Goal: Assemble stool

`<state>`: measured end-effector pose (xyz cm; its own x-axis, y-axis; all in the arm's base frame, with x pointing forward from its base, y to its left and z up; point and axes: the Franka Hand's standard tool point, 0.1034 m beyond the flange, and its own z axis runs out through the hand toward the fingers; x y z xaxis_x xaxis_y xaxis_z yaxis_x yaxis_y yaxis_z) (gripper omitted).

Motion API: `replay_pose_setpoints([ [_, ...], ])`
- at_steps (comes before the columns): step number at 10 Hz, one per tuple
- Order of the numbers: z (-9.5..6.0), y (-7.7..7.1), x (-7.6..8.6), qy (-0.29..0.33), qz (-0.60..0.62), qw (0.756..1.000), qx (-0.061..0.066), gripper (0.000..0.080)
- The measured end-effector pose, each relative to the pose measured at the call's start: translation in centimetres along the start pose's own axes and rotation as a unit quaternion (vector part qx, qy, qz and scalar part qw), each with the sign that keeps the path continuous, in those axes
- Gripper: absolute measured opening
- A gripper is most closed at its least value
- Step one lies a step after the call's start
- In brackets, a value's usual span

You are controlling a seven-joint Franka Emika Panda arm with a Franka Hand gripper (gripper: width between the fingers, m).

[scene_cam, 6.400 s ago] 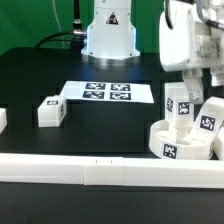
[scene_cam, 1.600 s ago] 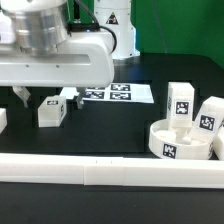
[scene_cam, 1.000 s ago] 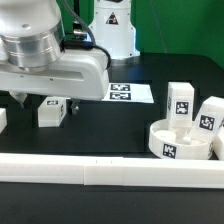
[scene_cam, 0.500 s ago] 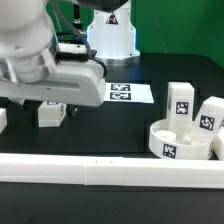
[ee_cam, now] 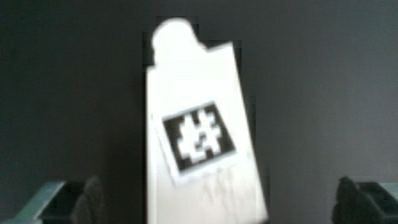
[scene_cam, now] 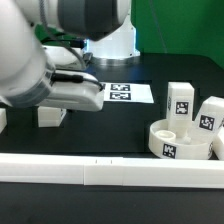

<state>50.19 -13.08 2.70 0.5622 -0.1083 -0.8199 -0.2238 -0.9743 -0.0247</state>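
Evidently you are picking up the loose leg (ee_cam: 196, 130): tool (ee_cam: 214, 205) spread wide, straddling it. Descend squarely, then close.

blurry white leg (ee_cam: 192, 95), square tag (ee_cam: 198, 134) on it — claw (ee_cam: 221, 203) spread wide

The arm (scene_cam: 40, 60) has swung away from the seat (scene_cam: 185, 152) on the exterior view's right and across to the exterior view's left. In the last second or so it has sunk lower over the loose leg (scene_cam: 50, 117). Its bulk now hides the leg's top and the left part of the marker board (scene_cam: 125, 93), both plain to see a moment ago. The end effector (ee_cam: 219, 203) has come down spread wide astride the leg, clear of it on both sides.
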Motion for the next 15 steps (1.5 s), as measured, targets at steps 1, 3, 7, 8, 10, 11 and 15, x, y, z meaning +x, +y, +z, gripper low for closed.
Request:
replay_pose_setpoints([
  [1,0.2,-0.1,-0.1,-0.024,-0.003,1.0,0.002,0.0649],
  [3,1.1,0.4,0.4,-0.065,-0.001,0.998,0.007,0.0649],
  [7,1.0,0.5,1.3,-0.027,0.0,1.0,-0.006,0.0397],
  [8,0.9,0.5,1.3,-0.027,0.0,1.0,-0.006,0.0324],
  [10,0.7,0.3,1.2,-0.025,0.005,1.0,-0.007,0.0324],
  [11,0.0,-0.2,0.9,-0.019,0.016,1.0,-0.008,0.0324],
  [15,-4.4,-5.5,-3.2,-0.006,0.092,0.996,-0.003,0.0324],
])
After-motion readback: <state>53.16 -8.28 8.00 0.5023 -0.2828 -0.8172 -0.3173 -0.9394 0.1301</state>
